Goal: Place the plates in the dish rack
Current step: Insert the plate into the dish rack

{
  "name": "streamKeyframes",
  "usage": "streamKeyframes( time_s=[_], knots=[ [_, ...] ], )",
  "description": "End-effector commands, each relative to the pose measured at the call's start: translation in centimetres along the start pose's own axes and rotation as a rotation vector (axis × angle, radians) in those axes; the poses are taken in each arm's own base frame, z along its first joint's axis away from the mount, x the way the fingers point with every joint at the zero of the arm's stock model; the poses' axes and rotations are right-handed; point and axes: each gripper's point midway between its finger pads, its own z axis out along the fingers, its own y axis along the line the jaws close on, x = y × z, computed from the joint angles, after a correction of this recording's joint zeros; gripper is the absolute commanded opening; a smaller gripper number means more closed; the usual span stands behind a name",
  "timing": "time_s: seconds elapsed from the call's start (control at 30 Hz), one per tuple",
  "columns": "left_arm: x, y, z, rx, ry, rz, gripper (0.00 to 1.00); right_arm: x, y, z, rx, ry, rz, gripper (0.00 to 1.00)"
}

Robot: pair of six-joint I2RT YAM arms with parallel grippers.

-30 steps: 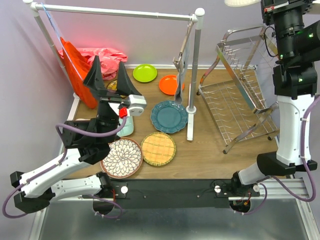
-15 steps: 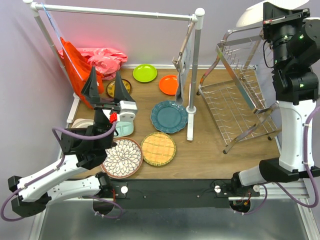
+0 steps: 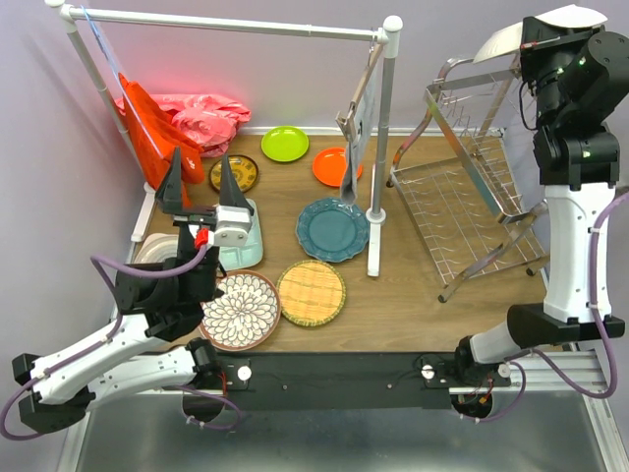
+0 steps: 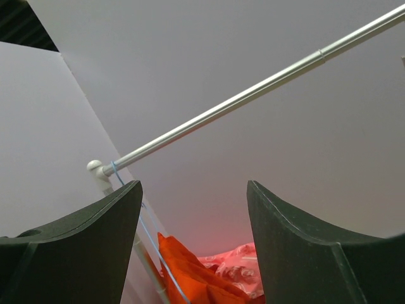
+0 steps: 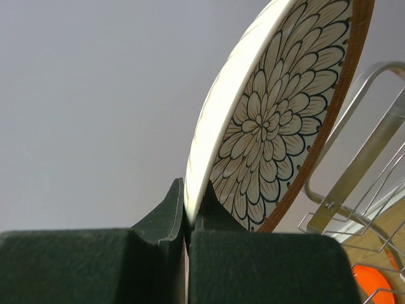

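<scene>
My right gripper point(image 3: 536, 44) is shut on the edge of a brown-rimmed white floral plate point(image 3: 501, 39), held high above the back of the chrome wire dish rack point(image 3: 472, 187). The right wrist view shows the fingers pinching the plate point(image 5: 278, 120) at its rim, rack frame point(image 5: 361, 164) behind. My left gripper point(image 3: 201, 182) points up, open and empty, over the mint tray point(image 3: 246, 251). On the table lie a second floral plate point(image 3: 241, 310), a woven yellow point(image 3: 311, 292), teal point(image 3: 332, 229), orange point(image 3: 332, 165), lime green point(image 3: 284, 144) and yellow-brown patterned plate point(image 3: 239, 172).
A white pipe rail point(image 3: 236, 25) spans the back, its right post point(image 3: 381, 147) standing between the plates and the rack. Red and pink cloths point(image 3: 187, 113) are heaped at the back left. A white ringed plate point(image 3: 157, 248) sits by the left wall.
The right arm has brought the held plate down into the top view, above the rack. The left gripper has drifted left and nearer, staying open.
</scene>
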Motion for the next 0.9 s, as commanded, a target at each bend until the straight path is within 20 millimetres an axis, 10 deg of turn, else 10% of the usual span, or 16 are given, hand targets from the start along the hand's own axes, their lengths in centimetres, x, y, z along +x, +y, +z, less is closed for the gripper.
streamKeyframes(
  time_s=[0.0, 0.87],
  knots=[
    [1.2, -0.1, -0.7, -0.016, 0.044, -0.068, 0.76, -2.6, 3.5, -0.2, -0.13, -0.054, 0.055, 0.0],
    [2.9, -1.9, -1.0, -0.01, 0.108, -0.055, 0.77, 1.6, -1.5, 4.0, 0.003, 0.051, 0.15, 0.0]
  ],
)
